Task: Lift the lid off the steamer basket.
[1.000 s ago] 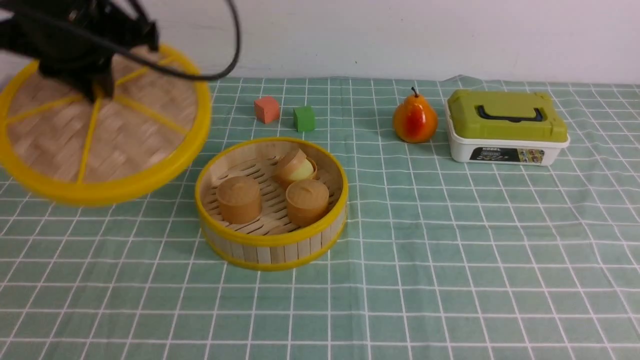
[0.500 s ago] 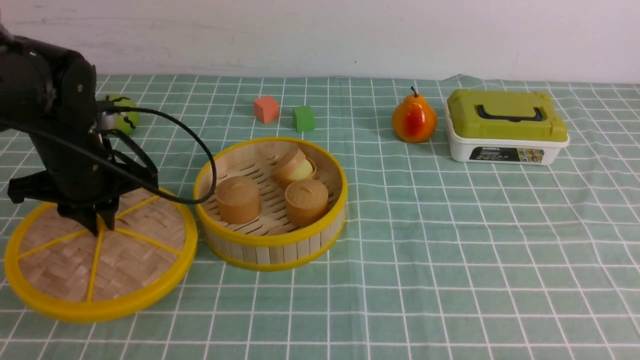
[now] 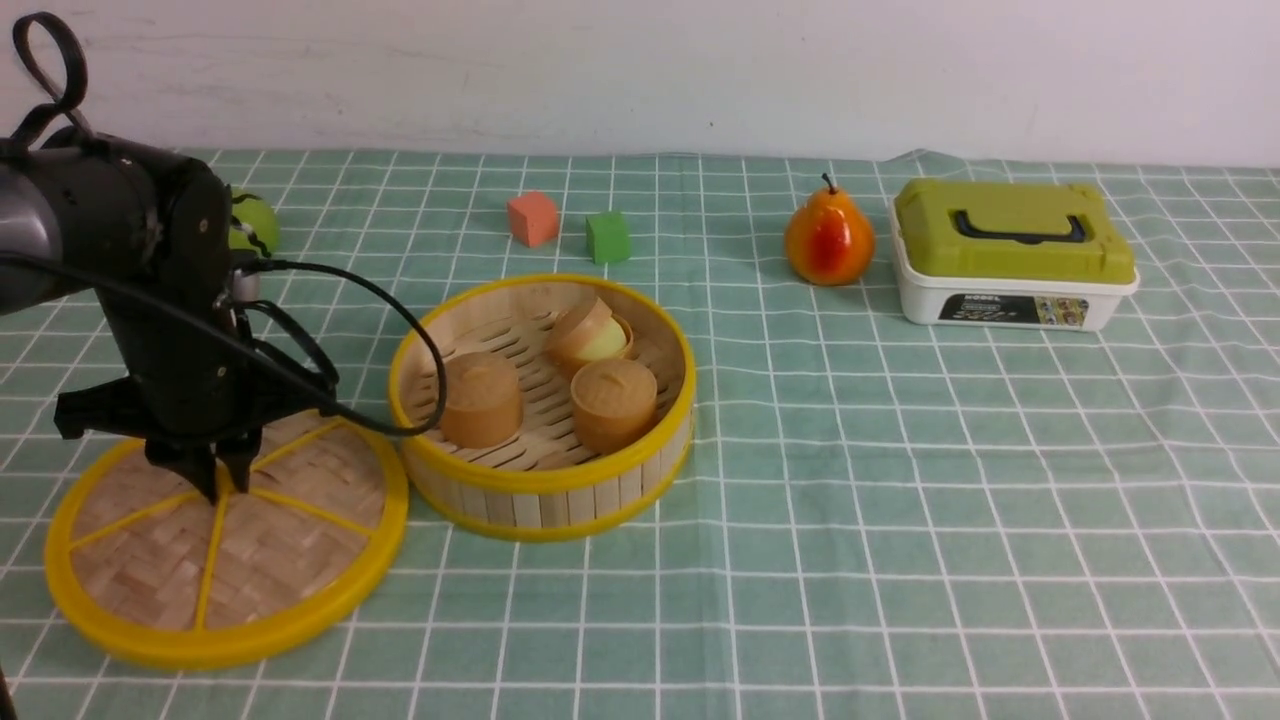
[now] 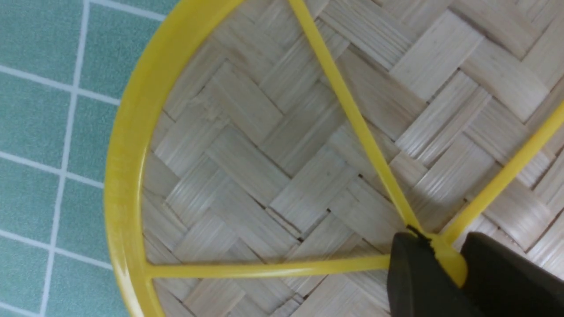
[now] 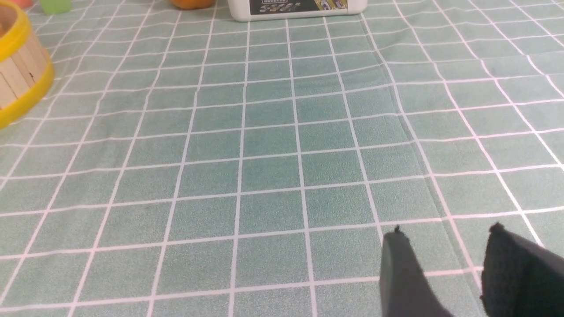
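Note:
The lid (image 3: 225, 555), a woven bamboo disc with a yellow rim and spokes, lies low on the cloth left of the steamer basket (image 3: 545, 470). My left gripper (image 3: 220, 482) is shut on the lid's centre knob; in the left wrist view the two black fingers pinch the yellow knob (image 4: 449, 264) on the lid (image 4: 264, 167). The basket stands uncovered with three round brown buns inside. Its wall also shows in the right wrist view (image 5: 20, 83). My right gripper (image 5: 445, 237) is open and empty over bare cloth; it does not show in the front view.
An orange cube (image 3: 532, 218) and a green cube (image 3: 608, 237) sit behind the basket. A pear (image 3: 829, 240) and a white box with an olive-green lid (image 3: 1012, 255) stand at the back right. A green ball (image 3: 250, 222) peeks out behind my left arm.
My left gripper carried the lid down from high at the back left to the cloth beside the basket, then shifted it slightly right. The right gripper's earlier state is not shown.

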### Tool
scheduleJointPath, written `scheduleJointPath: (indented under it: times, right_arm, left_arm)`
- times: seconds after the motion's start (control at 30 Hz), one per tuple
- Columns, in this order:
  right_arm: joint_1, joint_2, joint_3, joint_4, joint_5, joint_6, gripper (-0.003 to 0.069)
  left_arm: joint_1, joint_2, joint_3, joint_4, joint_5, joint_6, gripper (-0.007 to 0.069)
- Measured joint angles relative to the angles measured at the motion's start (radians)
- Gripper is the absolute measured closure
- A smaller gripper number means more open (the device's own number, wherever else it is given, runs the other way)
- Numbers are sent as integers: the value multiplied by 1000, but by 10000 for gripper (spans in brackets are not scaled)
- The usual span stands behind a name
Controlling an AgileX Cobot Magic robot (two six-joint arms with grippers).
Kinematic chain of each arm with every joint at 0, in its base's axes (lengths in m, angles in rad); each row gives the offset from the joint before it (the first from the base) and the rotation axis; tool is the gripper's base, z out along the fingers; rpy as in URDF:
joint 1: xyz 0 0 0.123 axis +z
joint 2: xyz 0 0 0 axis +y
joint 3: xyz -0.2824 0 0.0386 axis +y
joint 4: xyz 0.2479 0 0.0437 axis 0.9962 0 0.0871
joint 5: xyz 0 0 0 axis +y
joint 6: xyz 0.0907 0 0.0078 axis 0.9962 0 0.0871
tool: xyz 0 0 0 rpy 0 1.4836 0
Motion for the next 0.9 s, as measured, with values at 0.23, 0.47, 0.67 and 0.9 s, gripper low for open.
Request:
scheduleJointPath:
  times: [0.23,0.47,0.67,0.9]
  right_arm:
    - [0,0,0,0,0,0,418]
    - [0,0,0,0,0,0,418]
    - [0,0,0,0,0,0,418]
    - [0,0,0,0,0,0,418]
  left_arm:
    - [0,0,-102,-16,117,0,424]
    - [0,0,-295,-22,276,0,283]
    - [0,-67,-349,-75,288,60,368]
    - [0,-317,-328,-138,300,126,637]
